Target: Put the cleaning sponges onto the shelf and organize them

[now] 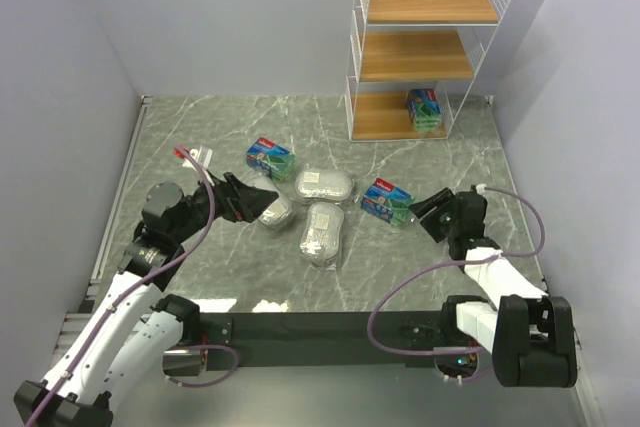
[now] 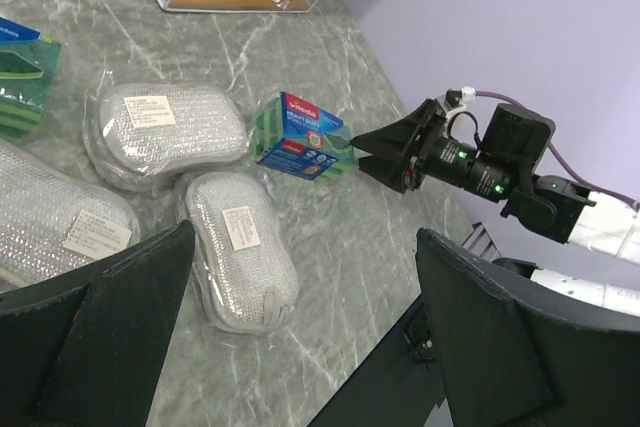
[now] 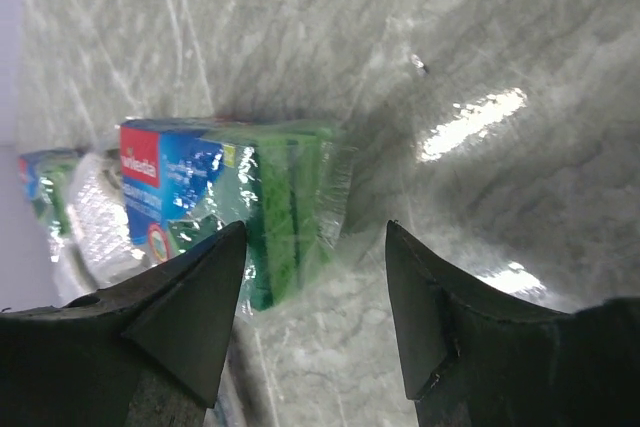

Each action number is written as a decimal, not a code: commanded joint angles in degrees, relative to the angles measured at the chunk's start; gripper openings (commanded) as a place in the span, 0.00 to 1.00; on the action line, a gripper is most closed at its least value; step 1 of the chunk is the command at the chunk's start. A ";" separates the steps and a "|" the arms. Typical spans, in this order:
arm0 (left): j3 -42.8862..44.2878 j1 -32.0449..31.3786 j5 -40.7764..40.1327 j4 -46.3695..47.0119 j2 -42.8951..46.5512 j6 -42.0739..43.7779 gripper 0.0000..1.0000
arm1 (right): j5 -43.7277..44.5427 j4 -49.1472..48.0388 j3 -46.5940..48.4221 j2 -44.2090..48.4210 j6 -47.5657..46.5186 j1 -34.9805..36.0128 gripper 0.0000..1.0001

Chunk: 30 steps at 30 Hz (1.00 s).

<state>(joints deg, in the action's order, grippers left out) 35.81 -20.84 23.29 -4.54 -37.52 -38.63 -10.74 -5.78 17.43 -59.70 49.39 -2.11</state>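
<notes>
Right wrist view shows the right gripper (image 3: pixel 315 225) open and empty, a green sponge pack (image 3: pixel 250 197) just ahead toward eleven o'clock: the pickup step, likely needing a short advance, then closing.

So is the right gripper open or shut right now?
Open. The right gripper shows both fingers apart, with the green sponge pack lying just ahead of them, unclamped.

White arms (image 1: pixel 120 317), black joints (image 1: pixel 165 209), purple cables (image 1: pixel 400 292)
</notes>
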 commanded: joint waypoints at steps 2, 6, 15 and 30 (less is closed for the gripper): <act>-0.04 -0.25 1.50 2.43 0.60 -0.48 0.99 | -1.56 -10.38 -2.13 -2.08 3.61 0.18 0.65; 0.05 -0.25 1.58 2.51 0.43 -0.30 0.99 | -2.27 -18.20 -4.77 -3.23 5.98 0.18 0.64; 0.14 -0.17 1.76 2.95 -0.36 -0.48 0.99 | -3.94 -20.24 -4.16 -5.95 6.34 0.18 0.36; -0.04 -0.25 1.41 2.60 0.34 -0.48 0.99 | -5.60 -17.69 -3.11 -2.45 8.18 0.18 0.00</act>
<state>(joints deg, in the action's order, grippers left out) 35.81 -20.84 24.14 -3.88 -37.98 -38.65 -15.57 -24.10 13.17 -64.86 56.51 -2.11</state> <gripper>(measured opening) 0.992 0.007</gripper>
